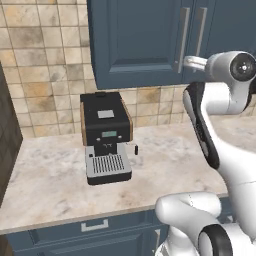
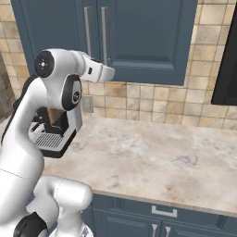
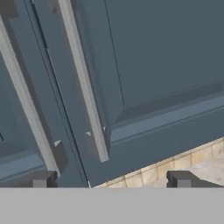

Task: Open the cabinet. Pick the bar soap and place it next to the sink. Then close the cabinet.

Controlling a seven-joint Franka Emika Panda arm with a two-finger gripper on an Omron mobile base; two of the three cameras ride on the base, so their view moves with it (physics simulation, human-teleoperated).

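Reaching toward cabinet (image 3: 166, 65), doors shut, above surface (image 1: 55, 185). Fingers (image 3: 111, 180) spread wide, holding nothing, just below handle (image 3: 83, 78). Handle rigid, smooth metal bar; grip mid-length, pull steadily. Door likely light, hinged. Soap unseen, presumably inside cabinet.

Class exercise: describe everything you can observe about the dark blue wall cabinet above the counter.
The dark blue wall cabinet hangs on the beige tiled wall above the marble-look counter. It has two recessed-panel doors, both shut, meeting at a narrow centre seam. Each door carries a long vertical silver bar handle beside that seam. The finish looks like smooth painted wood. The open end effector is close in front of the handles, touching neither.
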